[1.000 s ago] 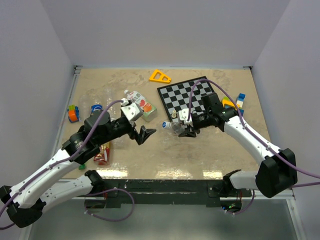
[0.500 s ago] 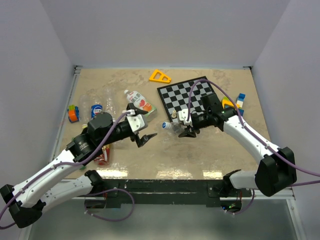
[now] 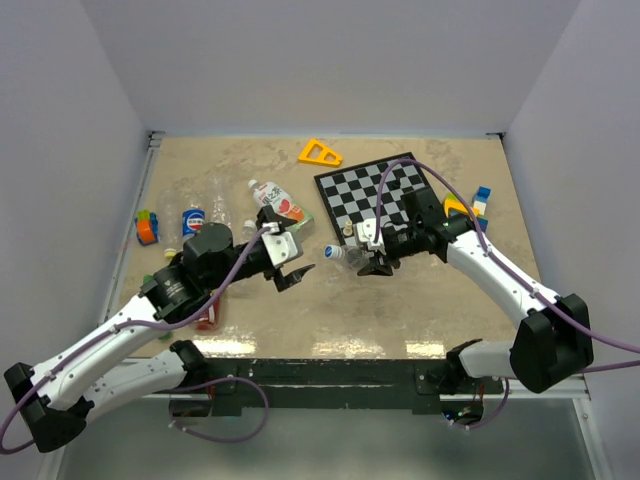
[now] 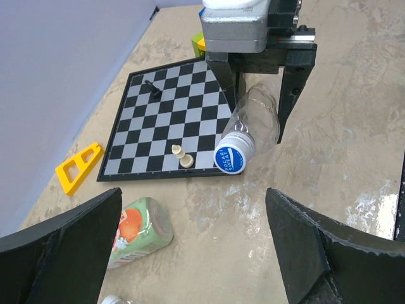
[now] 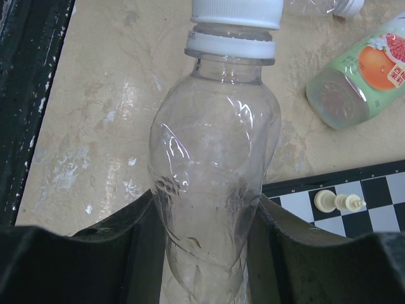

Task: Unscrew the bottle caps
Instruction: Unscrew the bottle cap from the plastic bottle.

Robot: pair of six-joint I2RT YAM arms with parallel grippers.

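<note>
My right gripper [image 3: 365,259] is shut on a clear bottle [image 3: 350,255] and holds it sideways by the chessboard's near edge. The bottle [image 5: 215,177] fills the right wrist view between the fingers, with its white cap [image 5: 237,11] at the top. In the left wrist view the same bottle [image 4: 256,123] points its blue-topped cap [image 4: 234,157] at my left gripper [image 4: 193,209]. The left gripper [image 3: 296,272] stands wide open with nothing between its fingers, a short way left of that cap [image 3: 331,251].
A bottle with a green and orange label [image 3: 280,208] lies left of the chessboard [image 3: 375,190], which carries a pale chess piece [image 4: 183,157]. A cola-label bottle [image 3: 193,220] and clear bottles [image 3: 218,200] lie far left. A yellow triangle [image 3: 320,153] and toy blocks [image 3: 147,227] sit near the edges.
The left arm has shifted right and its wrist has turned, so the open gripper now faces the held bottle's cap. The right arm and its bottle have stayed put.
</note>
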